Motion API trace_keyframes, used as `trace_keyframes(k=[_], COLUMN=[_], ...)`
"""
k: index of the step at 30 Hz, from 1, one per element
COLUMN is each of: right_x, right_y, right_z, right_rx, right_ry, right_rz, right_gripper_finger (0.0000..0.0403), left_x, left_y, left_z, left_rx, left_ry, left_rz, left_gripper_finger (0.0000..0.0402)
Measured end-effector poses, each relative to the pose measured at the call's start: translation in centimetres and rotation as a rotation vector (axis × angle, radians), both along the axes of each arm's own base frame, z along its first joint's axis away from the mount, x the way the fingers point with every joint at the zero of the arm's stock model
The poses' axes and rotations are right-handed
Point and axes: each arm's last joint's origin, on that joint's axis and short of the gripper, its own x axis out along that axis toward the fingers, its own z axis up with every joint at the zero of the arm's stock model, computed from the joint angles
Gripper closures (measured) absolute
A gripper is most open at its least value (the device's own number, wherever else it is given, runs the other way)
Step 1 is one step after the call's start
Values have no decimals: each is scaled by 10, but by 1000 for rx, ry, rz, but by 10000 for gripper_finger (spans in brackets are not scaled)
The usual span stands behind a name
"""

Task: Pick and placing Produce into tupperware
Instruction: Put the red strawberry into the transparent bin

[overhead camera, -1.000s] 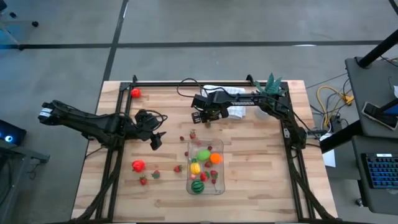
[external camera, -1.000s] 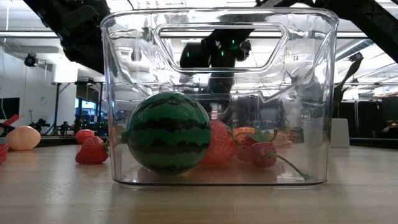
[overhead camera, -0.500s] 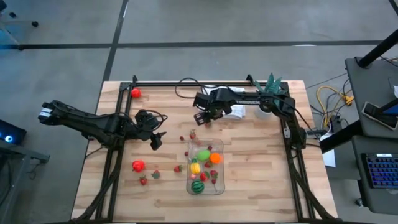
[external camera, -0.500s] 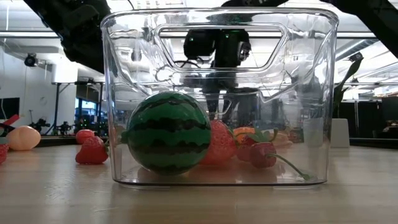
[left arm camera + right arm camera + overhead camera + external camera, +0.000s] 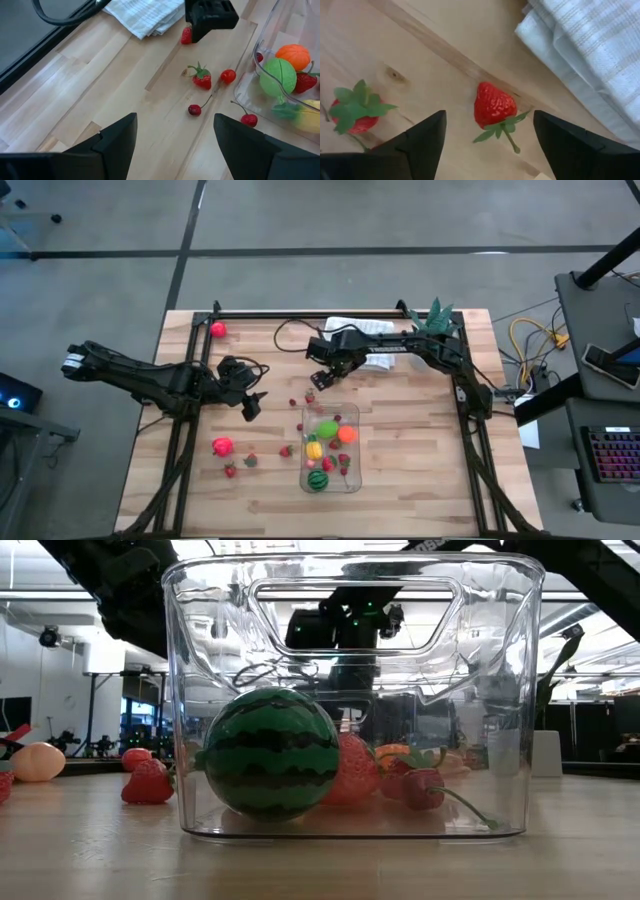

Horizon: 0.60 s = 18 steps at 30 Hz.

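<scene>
My right gripper [image 5: 317,379] points down, open, over the table just beyond the tupperware's far end. A small red strawberry [image 5: 494,106] lies on the wood between its two fingers, touching neither; it also shows in the left wrist view [image 5: 186,35]. The clear tupperware [image 5: 357,452] holds a striped watermelon [image 5: 270,752], a lime-green fruit [image 5: 327,428], an orange one [image 5: 347,434] and a yellow one [image 5: 314,449]. Another strawberry [image 5: 202,80], a red cherry tomato [image 5: 228,76] and cherries [image 5: 195,110] lie loose near it. My left gripper [image 5: 250,406] hangs open above the table's left half.
A folded white cloth [image 5: 600,50] lies just beyond the strawberry, and a spiky green plant [image 5: 435,320] stands at the far right. A red fruit [image 5: 222,446], small strawberries [image 5: 250,460] and another red fruit [image 5: 217,329] lie on the left half. Metal frame rails run along the table's edges.
My right gripper has rolled about its downward line and shifted a little toward the table's left, over the strawberry. Seen in the low view through the container, its fingers have spread apart. The produce and the tupperware have stayed where they were.
</scene>
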Motion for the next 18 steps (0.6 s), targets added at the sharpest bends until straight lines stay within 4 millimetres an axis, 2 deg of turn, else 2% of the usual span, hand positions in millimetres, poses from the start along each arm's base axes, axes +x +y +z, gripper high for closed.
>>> trace_keyframes(k=[5, 12, 18], right_x=[0, 0, 2], right_y=[0, -5, -7], right_z=[-1, -3, -18], right_rx=[-5, -6, 11], right_ry=[5, 7, 38], right_rz=[14, 26, 24], right_gripper_finger=[122, 175, 190], left_x=[0, 0, 0], left_y=[0, 0, 0], left_z=[0, 0, 0], left_rx=[0, 5, 6], left_ry=[1, 2, 2], left_rz=[0, 0, 0], left_gripper_finger=[153, 153, 153])
